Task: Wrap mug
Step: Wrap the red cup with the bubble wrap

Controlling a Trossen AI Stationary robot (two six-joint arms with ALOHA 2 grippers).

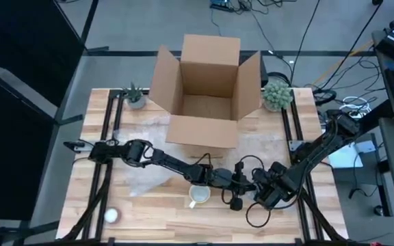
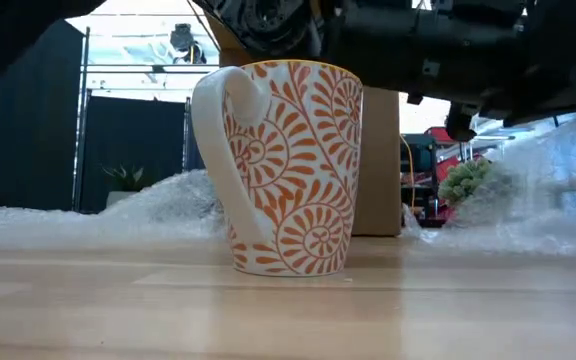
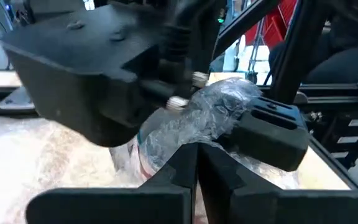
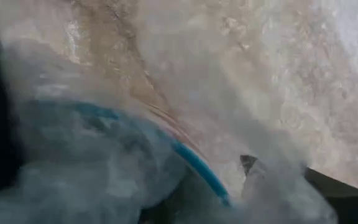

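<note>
Wooden table (image 1: 142,212) carries two mugs, one upright just below the left gripper (image 1: 226,179), which pinches bubble wrap (image 3: 219,115). Right gripper (image 1: 264,196), fingers unclear, sits just beside. Two plants, one box (image 1: 204,96).

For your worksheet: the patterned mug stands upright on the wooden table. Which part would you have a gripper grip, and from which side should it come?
Probably the rim of the mug, taken from above, one finger inside the open mouth and one outside. It stands upright, mouth up. Its handle is a thin curved loop, likelier to slip. Choose the rim section opposite the handle. Both arms crowd overhead, so the approach looks tight.
</note>
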